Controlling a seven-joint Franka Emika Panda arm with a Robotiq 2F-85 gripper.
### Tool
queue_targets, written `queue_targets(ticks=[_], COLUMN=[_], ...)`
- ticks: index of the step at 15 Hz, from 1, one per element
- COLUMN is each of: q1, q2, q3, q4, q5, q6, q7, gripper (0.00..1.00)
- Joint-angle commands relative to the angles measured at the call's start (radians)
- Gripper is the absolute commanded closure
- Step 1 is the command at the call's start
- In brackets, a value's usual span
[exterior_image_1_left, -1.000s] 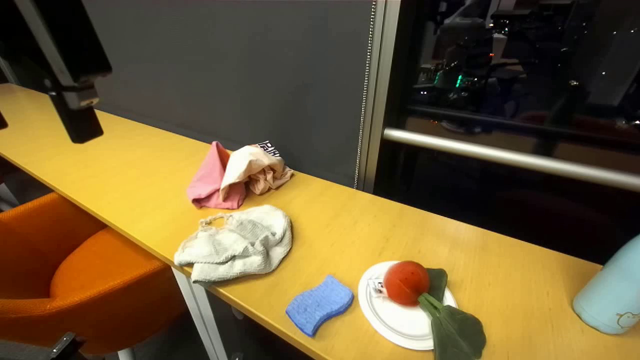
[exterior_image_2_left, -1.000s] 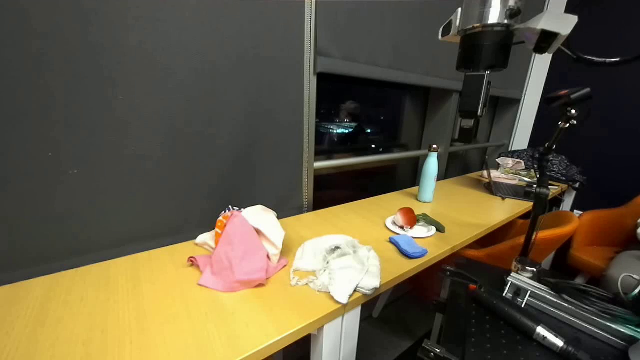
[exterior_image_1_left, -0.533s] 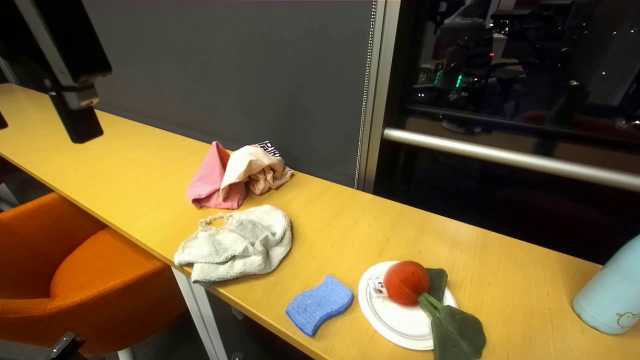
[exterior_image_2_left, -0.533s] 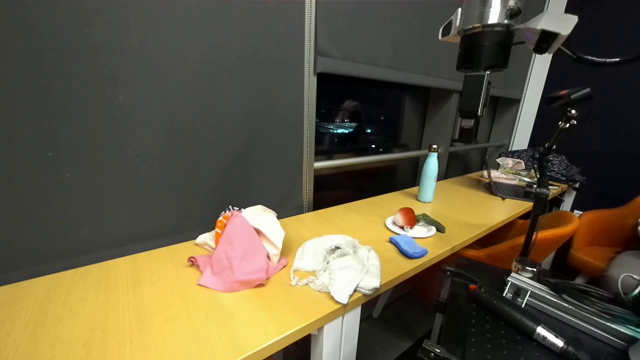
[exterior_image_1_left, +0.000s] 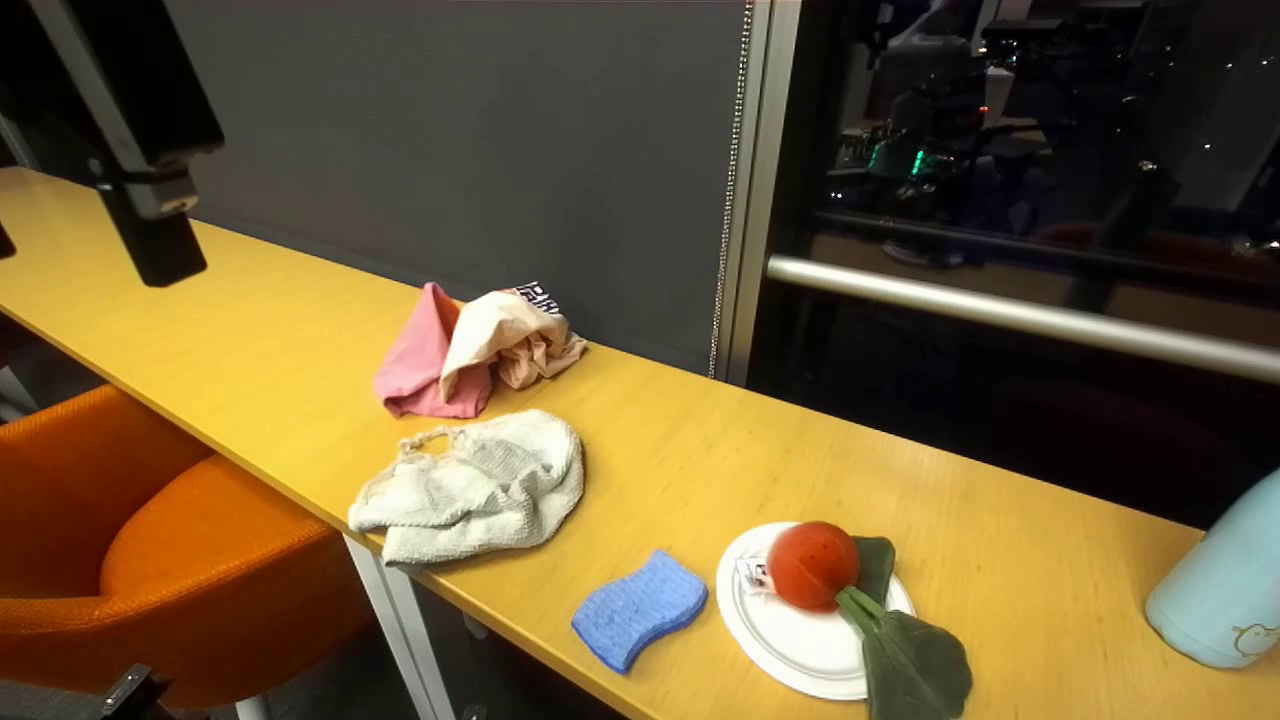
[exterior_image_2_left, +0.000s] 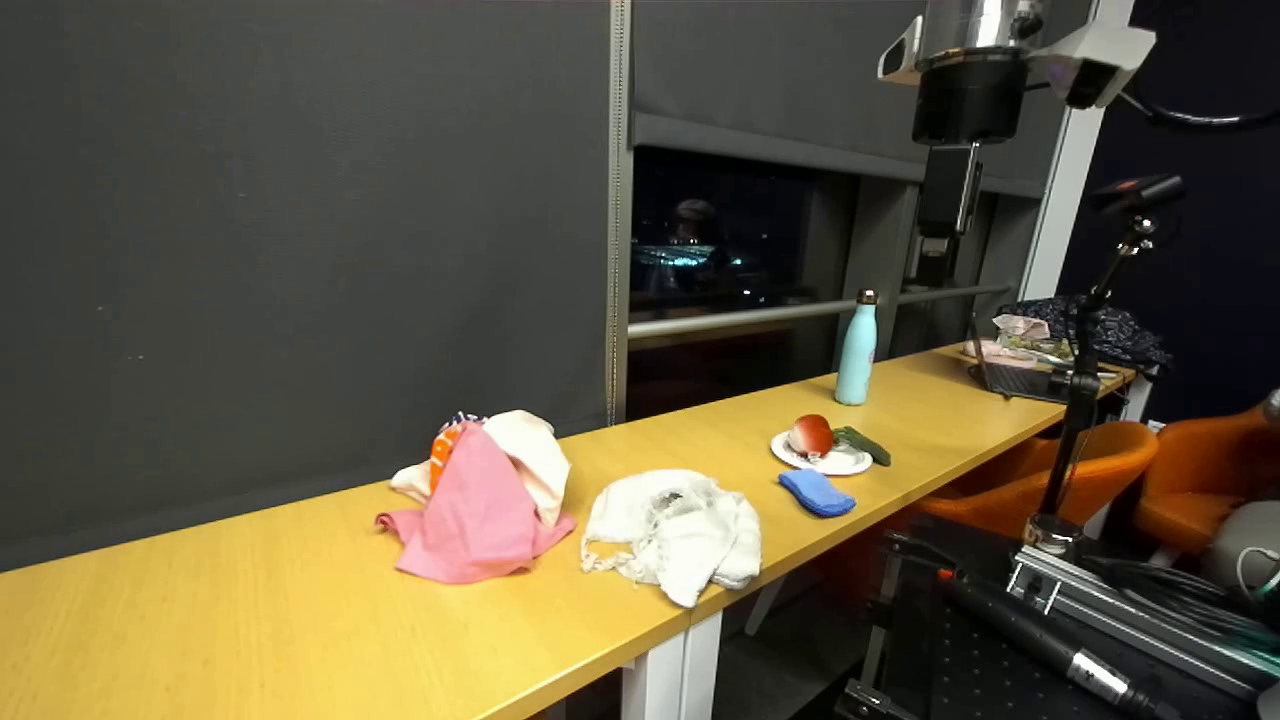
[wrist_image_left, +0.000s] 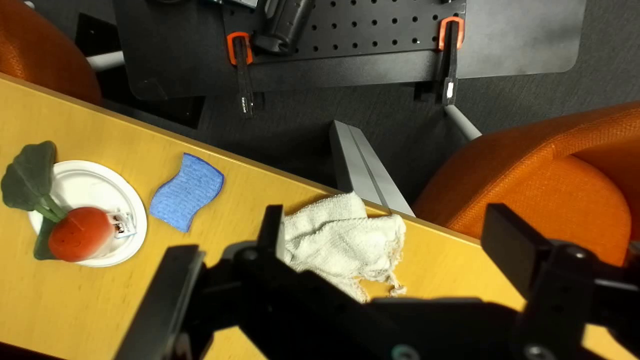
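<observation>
My gripper (wrist_image_left: 391, 232) is open, its fingers wide apart, with nothing held. It hangs well above the table, also in both exterior views (exterior_image_1_left: 85, 250) (exterior_image_2_left: 938, 262). In the wrist view a crumpled white cloth (wrist_image_left: 345, 240) shows between and below the fingers, partly hidden by the gripper; it lies at the table's front edge in both exterior views (exterior_image_1_left: 480, 490) (exterior_image_2_left: 690, 540). A blue wavy sponge (wrist_image_left: 187, 192) lies beside a white plate (wrist_image_left: 132, 200). On the plate is a red radish-like item (wrist_image_left: 80, 235) with green leaves (wrist_image_left: 30, 172) and a small label.
A pink cloth (exterior_image_2_left: 475, 520) and a cream cloth (exterior_image_1_left: 505, 325) lie heaped near the dark blind. A light blue bottle (exterior_image_2_left: 856, 355) stands upright beyond the plate. Orange chairs (exterior_image_1_left: 200, 540) stand along the front edge. A black cart (wrist_image_left: 350, 70) is near the table.
</observation>
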Motion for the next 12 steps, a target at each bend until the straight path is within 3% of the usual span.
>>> queue_targets(ticks=[1,8,12], q1=[-0.001,0.029,0.033], q2=[0.061,0.461,0.667], q3=[-0.009,-0.024,-0.002], q4=[0.038,0.298,0.446], q5=[0.006,0.066,0.118], q6=[0.057,0.386,0.443], q7=[-0.005,-0.093,-0.145], gripper=[0.0,0.0,0.0])
